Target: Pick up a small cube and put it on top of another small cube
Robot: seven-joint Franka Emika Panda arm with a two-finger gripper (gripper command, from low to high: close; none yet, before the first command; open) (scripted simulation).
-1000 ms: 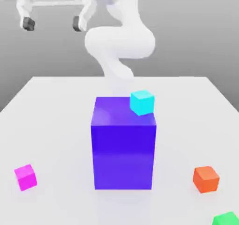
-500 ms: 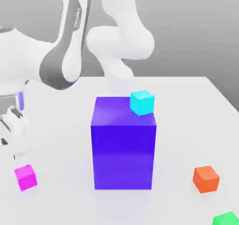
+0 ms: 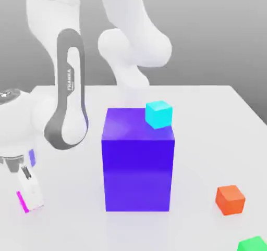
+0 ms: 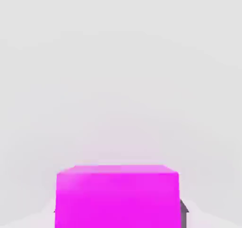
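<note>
A small magenta cube (image 3: pixel 22 203) rests on the white table (image 3: pixel 208 140) at the exterior view's lower left, mostly covered by a white finger (image 3: pixel 30 189). My gripper (image 3: pixel 28 199) has come straight down on it and is shut on the cube. In the hand view the magenta cube (image 4: pixel 117 196) sits between the jaws, with a dark pad (image 4: pixel 184 209) against one side. A small cyan cube (image 3: pixel 158 113) lies on the far right corner of the tall blue block (image 3: pixel 138 166).
The tall blue block stands mid-table, to the exterior view's right of my hand. An orange cube (image 3: pixel 230 200) lies at the lower right, and a green cube (image 3: pixel 252 244) is cut off by the bottom right edge.
The arm swung down from high at the back to the magenta cube at the lower left. The jaws, open before, have shut on the cube.
</note>
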